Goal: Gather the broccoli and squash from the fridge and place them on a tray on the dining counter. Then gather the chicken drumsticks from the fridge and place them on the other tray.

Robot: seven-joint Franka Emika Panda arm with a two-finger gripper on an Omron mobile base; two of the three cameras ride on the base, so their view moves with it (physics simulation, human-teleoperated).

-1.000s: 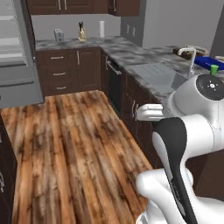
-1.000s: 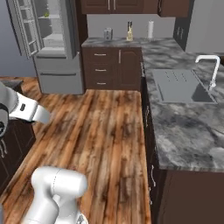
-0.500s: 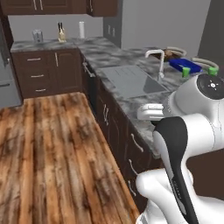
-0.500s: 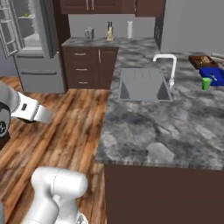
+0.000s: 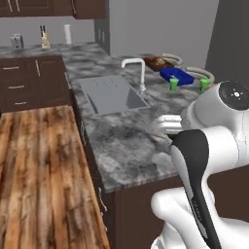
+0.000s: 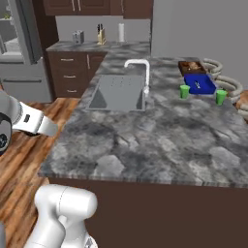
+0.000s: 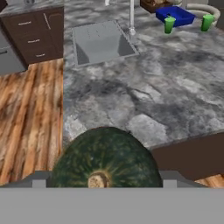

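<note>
While carrying the squash (image 7: 105,159) toward the trays
Gripper (image 7: 105,183) is gripping it, jaws spread wide; blue tray (image 6: 199,84) (far counter (image 6: 160,131) edge) is awaiting it, drumsticks pending.

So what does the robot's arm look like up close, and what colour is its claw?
The arm is made of smooth, rounded, glossy white shells, like big fat tubes. A curved black band runs down one section, and a round dark grey cap with small markings sits on its top joint. From the other side, a white forearm shows a dark joint and a small dark mark. The claw is white, with grey fingers.
</note>
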